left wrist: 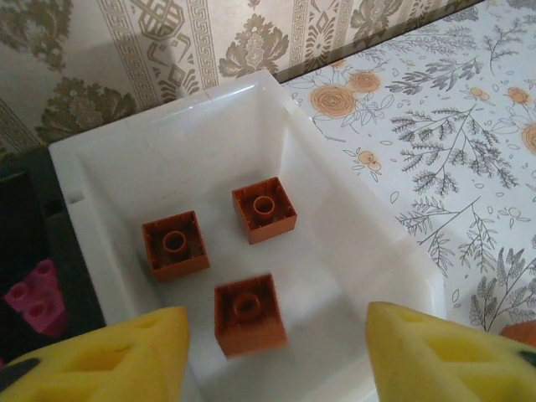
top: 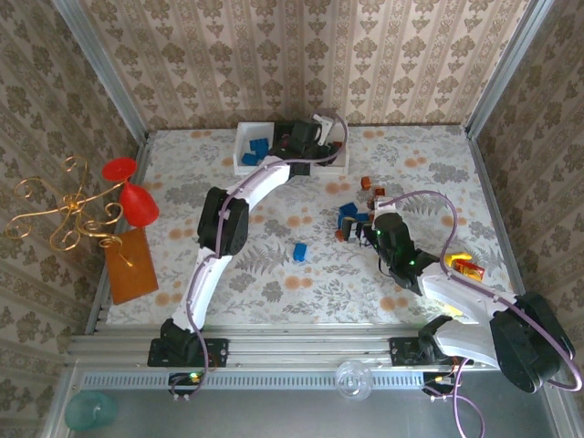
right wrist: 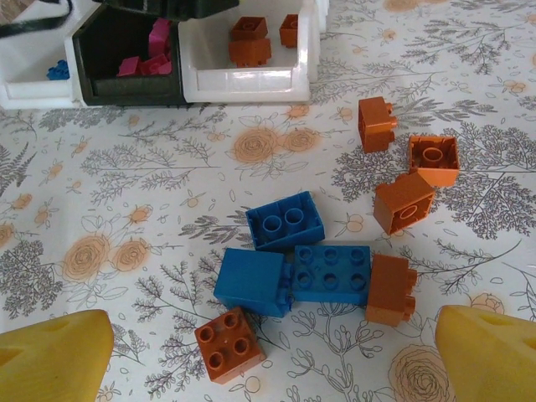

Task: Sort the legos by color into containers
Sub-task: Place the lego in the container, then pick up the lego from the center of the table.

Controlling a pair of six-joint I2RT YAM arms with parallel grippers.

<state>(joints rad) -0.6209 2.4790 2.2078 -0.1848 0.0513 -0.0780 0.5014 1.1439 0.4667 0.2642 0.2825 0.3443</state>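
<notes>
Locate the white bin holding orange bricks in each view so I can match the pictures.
Top external: the white bin sits at the table's far edge, at the right end of the bin row.
Left wrist: the bin is at centre, seen from above, with three orange bricks inside.
Right wrist: the bin is at top centre, front wall facing the camera.
Shared landmark: the black bin beside it, holding pink bricks.

Bins stand in a row at the table's far edge. I read the left white bin as holding blue bricks, the black bin pink bricks, and the right white bin three orange-brown bricks, hollow side up. Loose bricks: three blue bunched together, five orange-brown around them, and a lone blue brick apart.
</notes>
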